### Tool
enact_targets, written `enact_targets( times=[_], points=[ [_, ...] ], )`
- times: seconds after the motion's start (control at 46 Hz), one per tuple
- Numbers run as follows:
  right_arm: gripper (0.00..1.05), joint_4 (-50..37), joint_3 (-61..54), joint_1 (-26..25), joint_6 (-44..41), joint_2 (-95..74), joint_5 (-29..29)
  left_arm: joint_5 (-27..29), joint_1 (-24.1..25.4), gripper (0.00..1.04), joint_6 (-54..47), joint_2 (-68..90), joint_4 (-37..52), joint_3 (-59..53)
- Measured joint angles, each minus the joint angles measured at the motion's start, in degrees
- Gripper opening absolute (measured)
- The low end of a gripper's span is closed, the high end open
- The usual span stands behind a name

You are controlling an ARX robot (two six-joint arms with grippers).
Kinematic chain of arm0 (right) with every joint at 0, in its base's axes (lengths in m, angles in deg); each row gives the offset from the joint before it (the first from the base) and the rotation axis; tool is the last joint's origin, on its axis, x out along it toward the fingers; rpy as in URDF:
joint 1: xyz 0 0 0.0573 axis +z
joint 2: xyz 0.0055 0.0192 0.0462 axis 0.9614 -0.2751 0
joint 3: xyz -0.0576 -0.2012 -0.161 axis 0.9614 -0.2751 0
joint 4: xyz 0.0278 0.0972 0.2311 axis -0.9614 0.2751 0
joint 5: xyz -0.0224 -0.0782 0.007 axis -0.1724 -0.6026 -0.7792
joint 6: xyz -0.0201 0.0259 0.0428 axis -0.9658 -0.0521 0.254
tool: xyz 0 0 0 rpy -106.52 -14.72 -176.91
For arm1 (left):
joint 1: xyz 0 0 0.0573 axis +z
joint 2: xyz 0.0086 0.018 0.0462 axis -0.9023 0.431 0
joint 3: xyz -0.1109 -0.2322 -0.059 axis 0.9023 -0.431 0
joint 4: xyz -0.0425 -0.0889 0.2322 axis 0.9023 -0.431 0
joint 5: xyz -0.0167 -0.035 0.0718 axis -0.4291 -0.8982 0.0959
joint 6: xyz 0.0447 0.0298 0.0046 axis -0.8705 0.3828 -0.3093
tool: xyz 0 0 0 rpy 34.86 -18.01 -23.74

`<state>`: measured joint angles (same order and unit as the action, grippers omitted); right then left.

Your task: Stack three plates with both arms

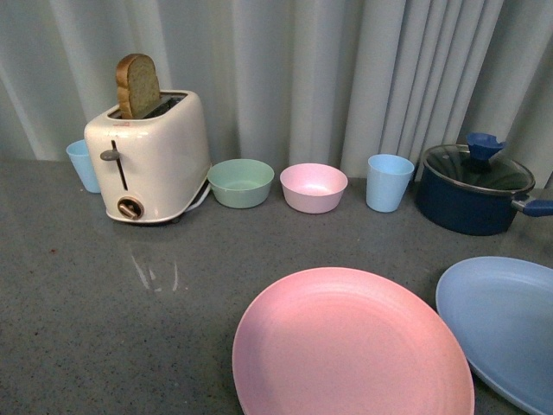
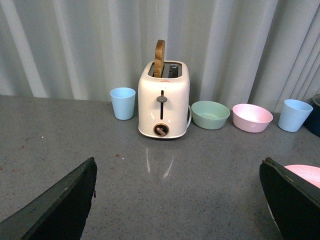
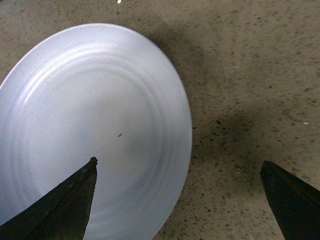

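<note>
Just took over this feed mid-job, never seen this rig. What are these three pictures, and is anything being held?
It is a robot with two arms, each ending in jaws. The front view looks out from its body: a pink plate and a light blue plate lie nearest, side by side, unstacked; behind stand a toaster, a green bowl, a pink bowl, two blue cups and a pot. The other pictures come from wrist cameras; the dark wedges are the jaws. The left jaws face the toaster, the right jaws hang over the light blue plate. Both stand open, holding nothing.
</note>
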<state>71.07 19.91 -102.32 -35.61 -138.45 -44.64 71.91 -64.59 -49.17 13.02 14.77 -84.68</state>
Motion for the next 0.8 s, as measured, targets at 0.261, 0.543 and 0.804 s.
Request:
enact_targets(
  times=[0.261,0.543,0.804],
  points=[
    [0.97,3.5,8.5,2.0,-1.3,-8.3,-1.7,0.0,0.0,0.98,0.0,0.0,0.0,0.0],
    [0.97,7.9,14.3,5.6,-3.2,-13.8,-3.6,0.0,0.0,0.98,0.0,0.0,0.0,0.0],
    [0.73,12.3,16.7,7.0,-5.9,-17.0,-6.8,0.0,0.0,0.98,0.0,0.0,0.0,0.0]
  ],
)
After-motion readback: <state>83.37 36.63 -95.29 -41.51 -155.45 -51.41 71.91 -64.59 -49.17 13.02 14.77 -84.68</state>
